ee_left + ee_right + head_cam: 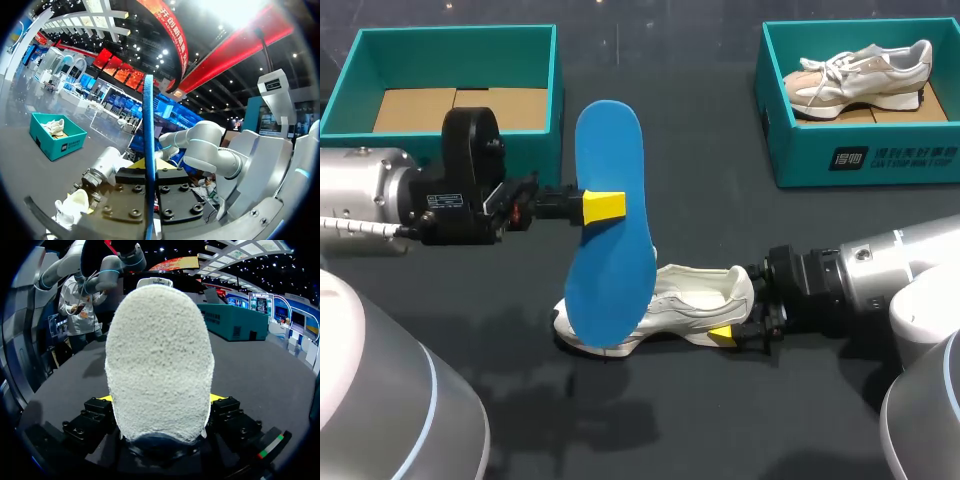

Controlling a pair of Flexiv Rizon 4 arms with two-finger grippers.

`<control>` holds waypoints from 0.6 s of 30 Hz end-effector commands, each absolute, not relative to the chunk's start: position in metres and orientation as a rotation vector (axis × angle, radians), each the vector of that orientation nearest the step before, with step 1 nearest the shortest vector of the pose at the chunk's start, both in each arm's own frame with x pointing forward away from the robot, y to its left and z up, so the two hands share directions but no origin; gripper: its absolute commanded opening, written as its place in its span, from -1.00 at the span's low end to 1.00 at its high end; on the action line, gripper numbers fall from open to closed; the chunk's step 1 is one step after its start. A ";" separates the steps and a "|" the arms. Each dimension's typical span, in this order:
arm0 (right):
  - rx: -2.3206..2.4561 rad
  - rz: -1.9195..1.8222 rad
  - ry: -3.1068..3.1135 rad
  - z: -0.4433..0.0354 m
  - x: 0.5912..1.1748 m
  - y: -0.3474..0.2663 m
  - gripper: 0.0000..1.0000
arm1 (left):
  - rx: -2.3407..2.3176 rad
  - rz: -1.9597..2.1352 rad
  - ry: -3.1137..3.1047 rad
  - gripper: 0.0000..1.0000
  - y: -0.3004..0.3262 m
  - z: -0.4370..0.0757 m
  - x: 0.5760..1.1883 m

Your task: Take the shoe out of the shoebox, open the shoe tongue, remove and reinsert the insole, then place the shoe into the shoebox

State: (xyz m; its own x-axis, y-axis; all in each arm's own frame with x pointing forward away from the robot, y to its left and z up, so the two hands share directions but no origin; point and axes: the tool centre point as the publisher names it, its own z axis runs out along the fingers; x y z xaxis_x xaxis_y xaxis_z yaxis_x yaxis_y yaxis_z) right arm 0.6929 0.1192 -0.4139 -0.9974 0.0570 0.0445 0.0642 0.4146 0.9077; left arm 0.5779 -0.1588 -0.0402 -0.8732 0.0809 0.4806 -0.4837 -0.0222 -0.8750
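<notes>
The left tool (603, 206) is pinching the blue insole (610, 290), holding it upright above the white shoe (685, 300) on the bench (720, 420). The right tool (738, 312), at the shoe's three o'clock, is clamping its heel.

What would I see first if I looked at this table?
The big blue insole, pinched in the left jaws near the middle of the table. Right by it lies a white shoe, its heel gripped by the right jaws. Another shoe sits in the teal shoebox at the far right.
</notes>
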 end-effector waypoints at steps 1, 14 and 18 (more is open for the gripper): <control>-0.112 -1.681 -2.644 -0.413 0.692 0.119 -1.00 | 0.416 1.949 -1.869 -1.00 -0.161 -0.040 0.580; -0.206 -1.269 -2.881 -0.401 0.687 0.097 1.00 | 0.416 1.949 -1.869 -1.00 -0.161 -0.040 0.580; -0.212 -1.118 -2.936 -0.395 0.686 0.091 1.00 | 0.416 1.949 -1.869 -1.00 -0.161 -0.040 0.580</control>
